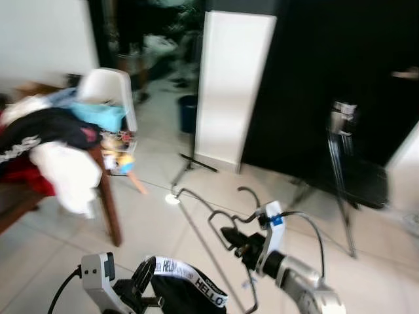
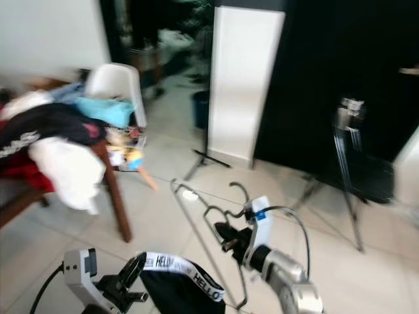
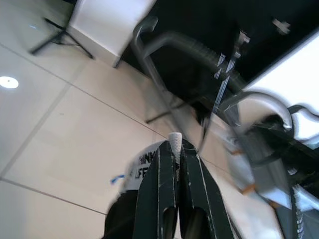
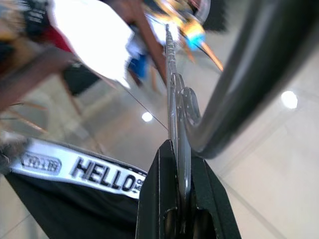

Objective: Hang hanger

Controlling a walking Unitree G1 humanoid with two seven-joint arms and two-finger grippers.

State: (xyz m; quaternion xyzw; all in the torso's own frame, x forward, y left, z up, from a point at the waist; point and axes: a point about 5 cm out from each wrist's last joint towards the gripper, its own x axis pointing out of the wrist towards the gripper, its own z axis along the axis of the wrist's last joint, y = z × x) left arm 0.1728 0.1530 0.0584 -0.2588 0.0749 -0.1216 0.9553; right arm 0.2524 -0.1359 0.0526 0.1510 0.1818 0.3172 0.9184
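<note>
A thin metal wire hanger [image 1: 211, 222] is held low over the tiled floor, its hook [image 1: 251, 191] pointing up. My right gripper [image 1: 237, 243] is shut on the hanger's wire [image 4: 172, 89]. Just left of it hangs a black garment [image 1: 190, 291] with a white "HELLO" waistband [image 4: 99, 172]. My left gripper [image 1: 145, 281] is shut on that waistband [image 3: 174, 142]. The garment's waistband sits close beside the hanger's lower wire; whether they touch is blurred.
A wooden table [image 1: 108, 196] at the left carries a heap of clothes [image 1: 46, 144], with a white chair [image 1: 108, 88] behind it. A white panel [image 1: 229, 85], a light stand [image 1: 190, 163] and a tripod [image 1: 340, 163] stand ahead before a dark wall.
</note>
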